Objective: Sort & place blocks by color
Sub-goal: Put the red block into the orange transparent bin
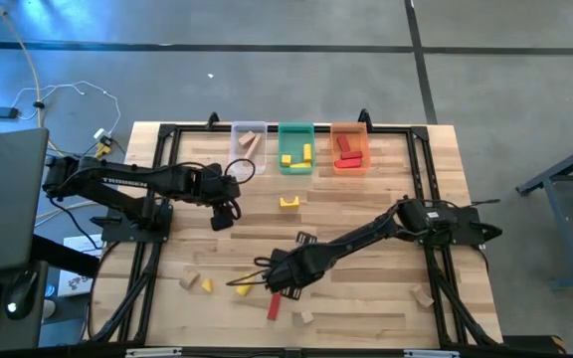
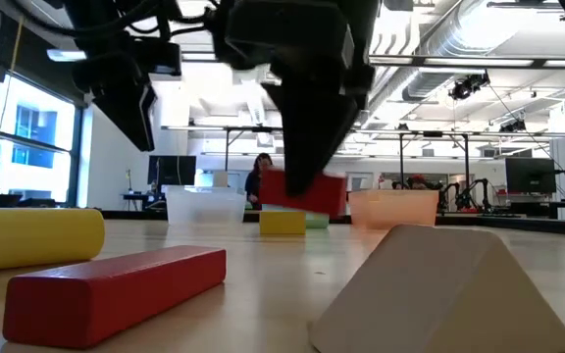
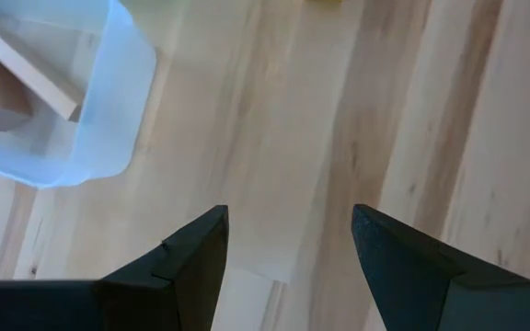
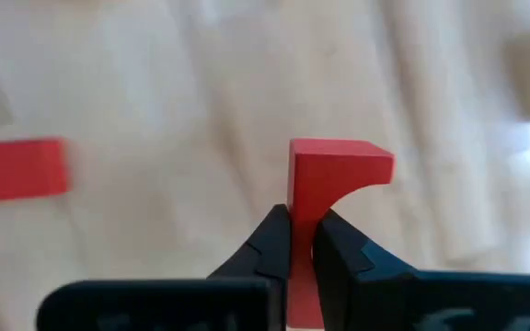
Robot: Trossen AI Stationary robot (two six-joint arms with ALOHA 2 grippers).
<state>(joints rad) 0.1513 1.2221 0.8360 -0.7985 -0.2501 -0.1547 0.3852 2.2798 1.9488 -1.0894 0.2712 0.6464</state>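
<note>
Wood table point(image 1: 366, 214) w/ three bins point(image 1: 295, 148), scattered blocks point(image 1: 288, 202).

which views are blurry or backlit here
Low view: the arms are dark silhouettes against bright windows, and the near tan wedge is soft. Right wrist view: the red block in the right gripper is sharp, the table behind blurred. Left wrist view: the clear bin is soft.

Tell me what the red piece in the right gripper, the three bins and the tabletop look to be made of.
Red piece, pinched in the right gripper: probably painted wood, with flat matte colour, crisp edges and a curved cutout.
Clear bin, green bin and orange bin: translucent plastic, since the blocks inside show through the walls.
Tabletop: pale wood, glued strips with visible grain, likely butcher block.
</note>
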